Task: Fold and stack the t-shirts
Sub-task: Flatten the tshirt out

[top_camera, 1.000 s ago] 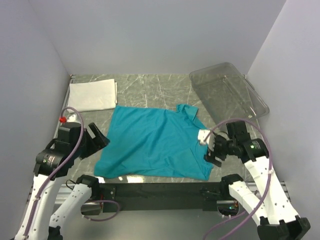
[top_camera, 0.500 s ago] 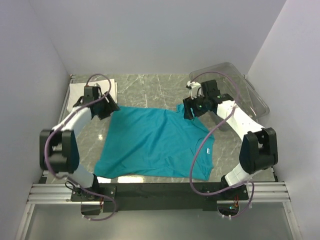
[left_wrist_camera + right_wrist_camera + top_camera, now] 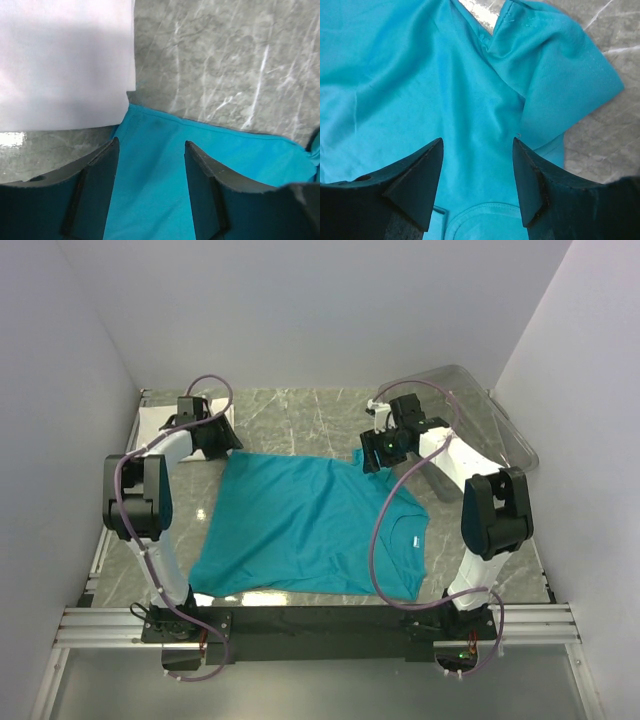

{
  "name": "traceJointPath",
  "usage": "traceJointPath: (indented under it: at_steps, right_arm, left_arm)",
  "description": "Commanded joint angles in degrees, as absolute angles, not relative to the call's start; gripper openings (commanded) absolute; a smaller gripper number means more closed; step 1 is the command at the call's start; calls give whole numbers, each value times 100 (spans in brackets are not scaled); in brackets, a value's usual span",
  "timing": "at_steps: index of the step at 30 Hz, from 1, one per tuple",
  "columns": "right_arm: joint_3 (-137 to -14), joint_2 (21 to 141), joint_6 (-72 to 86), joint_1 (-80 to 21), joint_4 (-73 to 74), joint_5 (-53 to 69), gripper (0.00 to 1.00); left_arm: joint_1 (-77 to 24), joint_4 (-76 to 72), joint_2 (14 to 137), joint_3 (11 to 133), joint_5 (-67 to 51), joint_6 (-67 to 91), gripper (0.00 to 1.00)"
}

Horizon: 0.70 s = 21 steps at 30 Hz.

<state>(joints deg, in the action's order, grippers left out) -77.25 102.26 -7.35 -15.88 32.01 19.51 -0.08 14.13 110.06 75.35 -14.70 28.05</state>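
The teal-blue t-shirt (image 3: 310, 525) lies spread flat on the marble table, its white neck label (image 3: 409, 539) at the right. The folded white t-shirt (image 3: 160, 425) lies at the back left, partly hidden by the left arm; it also shows in the left wrist view (image 3: 60, 60). My left gripper (image 3: 222, 448) is open just above the teal shirt's far left corner (image 3: 150, 150). My right gripper (image 3: 372, 460) is open above the teal shirt's far right sleeve (image 3: 560, 95), with the cloth (image 3: 470, 125) below the jaws.
A clear plastic tray (image 3: 470, 420) stands tilted at the back right, close to the right arm. White walls close in the left, back and right. A black rail (image 3: 320, 620) runs along the near table edge.
Both arms have reached from the near side to the shirt's far corners. The right sleeve and the rest of the shirt lie as before.
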Motion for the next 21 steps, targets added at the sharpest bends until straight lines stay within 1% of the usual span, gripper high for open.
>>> traceJointPath:
  at_steps: [1, 6, 16, 20, 21]
  right_arm:
    - [-8059, 10309, -800, -1617, 3243, 1934, 64]
    - [-8104, 10380, -765, -1608, 3243, 1916, 63]
    - [-8104, 10380, -747, -1600, 3261, 1872, 63]
    - [-8147, 10397, -747, -1573, 3287, 1872, 63]
    - [-8147, 10397, -756, -1582, 3296, 1872, 63]
  left_arm:
    - [-9, 1345, 11074, 7743, -1538, 2584, 60]
    - [-9, 1310, 11294, 7726, -1582, 2584, 57]
    - [-70, 1441, 11575, 7822, -1301, 2391, 53]
    - [-219, 1608, 11645, 7822, -889, 2294, 53]
    - [-246, 1634, 11646, 7822, -583, 2277, 54]
